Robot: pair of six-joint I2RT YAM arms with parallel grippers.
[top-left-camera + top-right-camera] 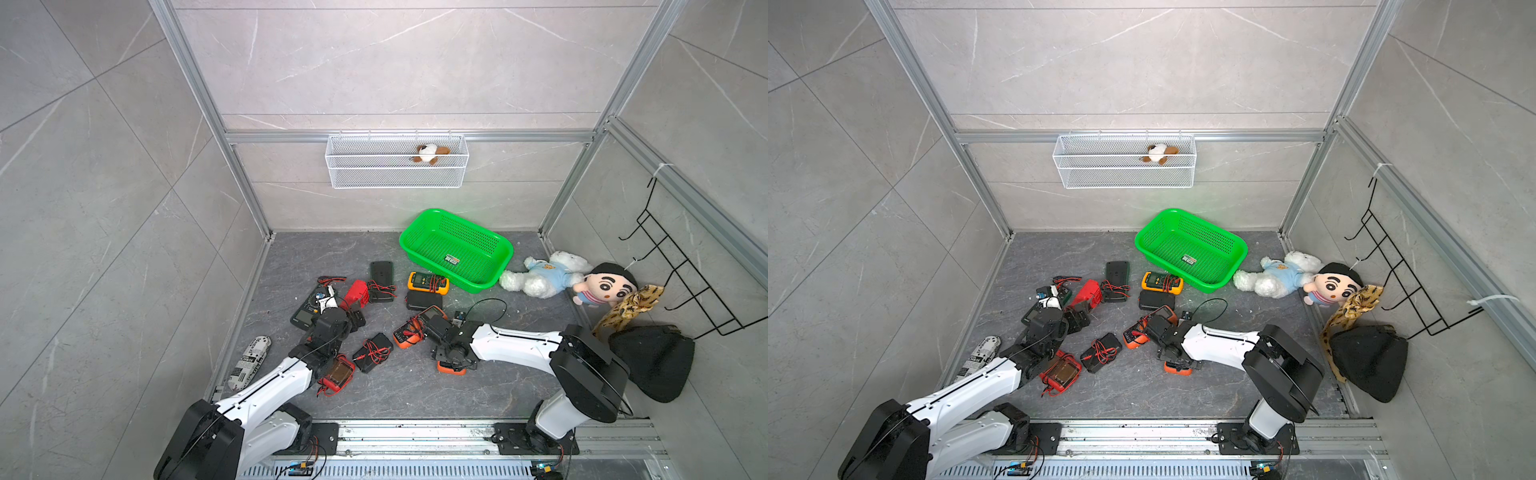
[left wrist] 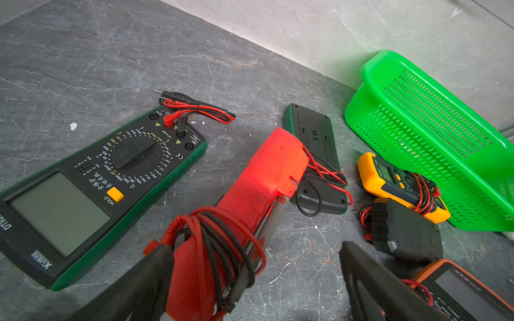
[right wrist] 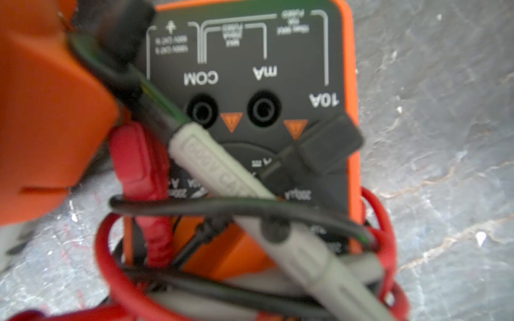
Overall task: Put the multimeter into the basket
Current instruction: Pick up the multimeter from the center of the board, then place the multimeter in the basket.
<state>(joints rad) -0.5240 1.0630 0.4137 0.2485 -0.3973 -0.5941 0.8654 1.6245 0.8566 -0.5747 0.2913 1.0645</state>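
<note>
Several multimeters lie on the dark floor. The bright green basket (image 1: 465, 245) (image 1: 1196, 245) (image 2: 417, 116) stands at the back right, with only a small label in it. My left gripper (image 1: 353, 316) (image 2: 256, 278) is open low over the lead-wrapped end of a red multimeter (image 1: 358, 292) (image 2: 267, 178). That end lies against one finger, with bare floor before the other. My right gripper (image 1: 428, 322) (image 1: 1156, 322) is down on an orange multimeter (image 1: 405, 336) (image 3: 250, 55) wound with red and black leads. Its fingers are hidden in the right wrist view.
A large green-edged multimeter (image 2: 97, 189) lies beside the red one, and a yellow one (image 1: 428, 282) next to the basket. Another orange one (image 1: 451, 368) sits to the left of the right gripper. Plush toys (image 1: 540, 276) and a black bag (image 1: 652, 361) line the right wall. A white wire basket (image 1: 397, 166) hangs at the back.
</note>
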